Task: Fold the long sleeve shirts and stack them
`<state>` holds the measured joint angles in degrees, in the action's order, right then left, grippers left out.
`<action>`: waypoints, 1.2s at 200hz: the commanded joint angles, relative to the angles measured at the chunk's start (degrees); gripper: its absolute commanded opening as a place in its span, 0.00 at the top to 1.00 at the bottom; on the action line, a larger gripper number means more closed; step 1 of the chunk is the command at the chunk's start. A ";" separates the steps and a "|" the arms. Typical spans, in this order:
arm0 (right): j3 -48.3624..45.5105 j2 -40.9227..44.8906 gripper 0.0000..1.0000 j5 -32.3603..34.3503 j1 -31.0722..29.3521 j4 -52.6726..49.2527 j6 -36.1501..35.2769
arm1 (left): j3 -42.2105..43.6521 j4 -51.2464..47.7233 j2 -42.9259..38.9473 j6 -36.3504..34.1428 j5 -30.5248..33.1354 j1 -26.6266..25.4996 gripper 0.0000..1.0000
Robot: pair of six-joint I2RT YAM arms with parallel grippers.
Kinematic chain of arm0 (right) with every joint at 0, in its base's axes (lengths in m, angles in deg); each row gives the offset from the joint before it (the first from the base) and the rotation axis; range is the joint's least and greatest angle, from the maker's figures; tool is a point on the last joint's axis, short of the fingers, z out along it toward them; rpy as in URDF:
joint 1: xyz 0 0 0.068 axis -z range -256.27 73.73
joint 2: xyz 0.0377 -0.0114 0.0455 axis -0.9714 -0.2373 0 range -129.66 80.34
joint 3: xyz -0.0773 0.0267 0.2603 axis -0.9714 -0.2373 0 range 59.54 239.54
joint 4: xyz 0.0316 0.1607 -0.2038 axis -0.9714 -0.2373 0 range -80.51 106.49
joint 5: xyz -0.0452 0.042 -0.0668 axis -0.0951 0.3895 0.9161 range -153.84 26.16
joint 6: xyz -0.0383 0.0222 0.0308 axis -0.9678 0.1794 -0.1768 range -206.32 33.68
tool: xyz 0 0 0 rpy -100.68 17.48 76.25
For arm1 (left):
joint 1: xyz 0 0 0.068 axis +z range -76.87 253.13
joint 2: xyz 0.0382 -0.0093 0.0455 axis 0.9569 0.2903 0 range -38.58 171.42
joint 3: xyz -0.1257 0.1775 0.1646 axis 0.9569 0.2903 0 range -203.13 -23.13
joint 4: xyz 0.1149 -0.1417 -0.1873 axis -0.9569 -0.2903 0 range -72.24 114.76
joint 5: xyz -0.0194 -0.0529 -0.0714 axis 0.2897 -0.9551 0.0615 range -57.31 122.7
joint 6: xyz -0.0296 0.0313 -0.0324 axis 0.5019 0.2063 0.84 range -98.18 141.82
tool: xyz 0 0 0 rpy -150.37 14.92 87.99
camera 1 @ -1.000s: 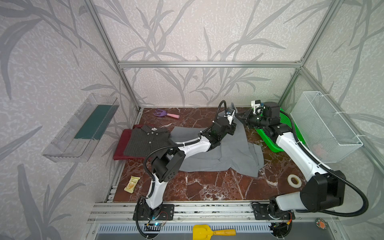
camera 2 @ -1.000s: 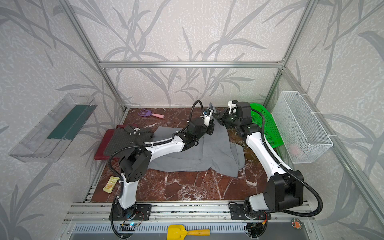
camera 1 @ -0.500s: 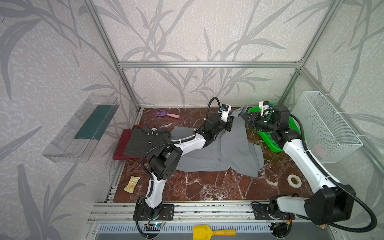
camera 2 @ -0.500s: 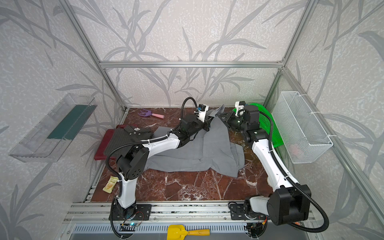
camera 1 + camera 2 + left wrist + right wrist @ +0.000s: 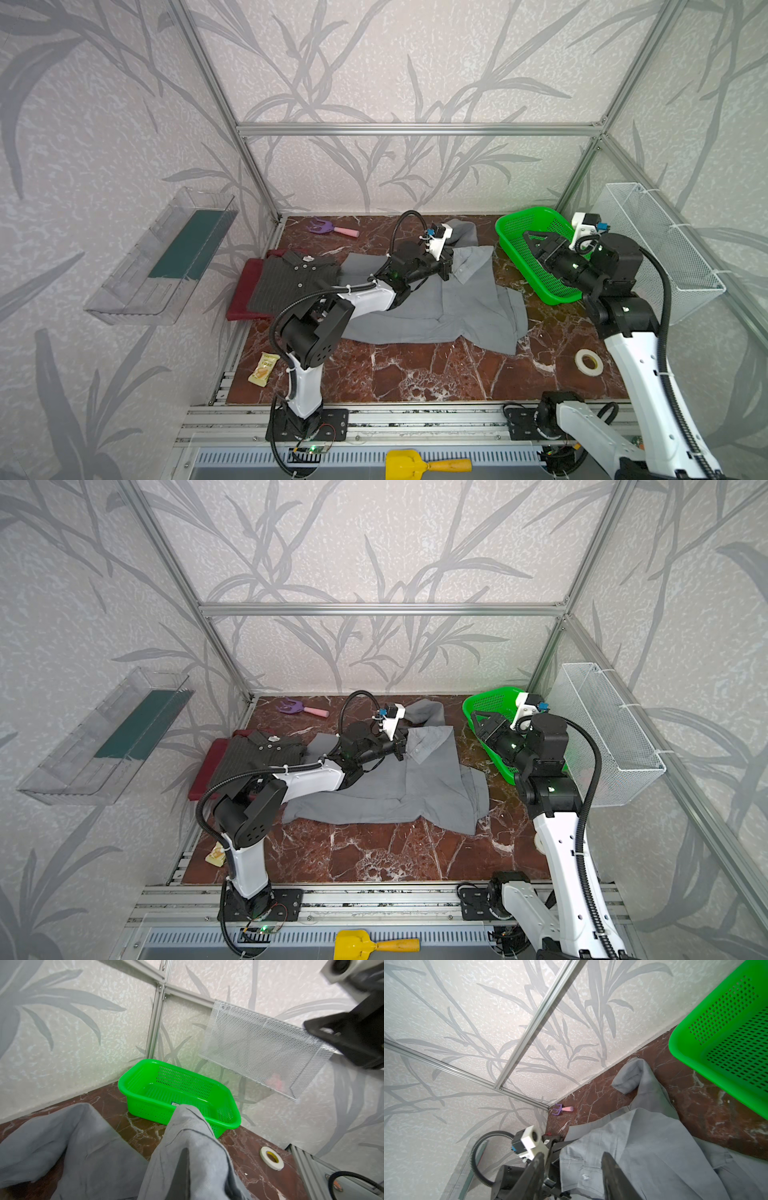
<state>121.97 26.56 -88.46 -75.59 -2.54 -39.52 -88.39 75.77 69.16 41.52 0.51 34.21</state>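
Top views: your right hand (image 5: 531,242) has let go of the light grey shirt (image 5: 457,307) and pulled back over the green basket (image 5: 500,232). Left hand (image 5: 400,751) stays clenched on the shirt, mid-frame on the table (image 5: 374,854).
Left wrist: cloth draped over the left hand (image 5: 184,1176).
Right wrist: right hand (image 5: 573,1169) has its jaws apart and is empty.

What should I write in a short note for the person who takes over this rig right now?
The left gripper is shut on the light grey shirt, near its collar.
The right gripper is open and empty, above the green basket.
Done: the dark pinstriped shirt lies folded on the maroon shirt, on the left in both top views.
To do: the light grey shirt lies spread and creased in the middle; fold it, then stack it on the others.
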 commanded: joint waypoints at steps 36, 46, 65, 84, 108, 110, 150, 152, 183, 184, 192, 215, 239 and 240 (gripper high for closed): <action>-5.44 -2.21 0.53 -0.15 0.19 -7.77 -3.26 | 8.26 4.37 -12.21 7.34 -8.66 0.37 1.00; -7.18 -2.12 0.53 -0.12 0.19 -8.05 -3.21 | 9.84 3.84 -14.52 8.76 -11.06 0.40 1.00; -9.93 -2.55 0.53 -0.69 0.18 -8.70 -3.34 | 13.73 3.42 -18.87 10.88 -14.17 0.71 1.00; -12.20 -2.73 0.52 -0.78 0.17 -8.98 -3.73 | 17.61 1.82 -23.05 12.24 -17.66 1.67 1.00; -15.11 -2.99 0.52 -0.30 0.10 -8.24 -3.92 | 20.65 -4.08 -27.48 11.76 -23.23 3.42 1.00; -15.34 -3.00 0.52 -0.28 0.15 -8.16 -3.96 | 20.81 -4.82 -27.87 11.59 -23.59 3.48 1.00; -18.98 -4.13 0.53 -1.70 -0.48 -4.30 -2.39 | 20.59 -24.97 -34.33 -0.21 -25.99 5.28 1.00; -19.07 -4.14 0.53 -1.67 -0.57 -4.19 -2.42 | 20.76 -26.10 -34.59 -0.81 -25.82 5.61 1.00; -20.24 -3.53 0.53 0.14 -4.09 -2.09 -2.93 | 22.00 -35.13 -38.74 -11.34 -25.80 9.90 1.00; -20.25 -3.48 0.54 0.30 -4.32 -2.03 -3.03 | 22.01 -35.20 -38.79 -11.52 -25.73 9.99 1.00; -20.16 -3.50 0.54 1.45 -6.09 -1.82 -3.44 | 22.03 -35.43 -38.68 -12.54 -25.03 10.69 1.00; -20.29 -4.89 0.54 3.33 -9.57 -0.77 -3.11 | 20.50 -36.28 -35.98 -14.97 -24.50 13.82 1.00; -21.27 -6.85 0.54 2.87 -11.15 1.43 -2.19 | 20.25 -28.70 -31.93 -11.44 -25.08 17.55 1.00; -21.37 -6.95 0.54 2.89 -11.19 1.53 -2.17 | 20.25 -28.34 -31.74 -11.18 -25.15 17.69 1.00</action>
<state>101.93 21.36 -86.73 -85.57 -4.31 -42.18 -66.97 42.96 34.13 30.64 -23.66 48.81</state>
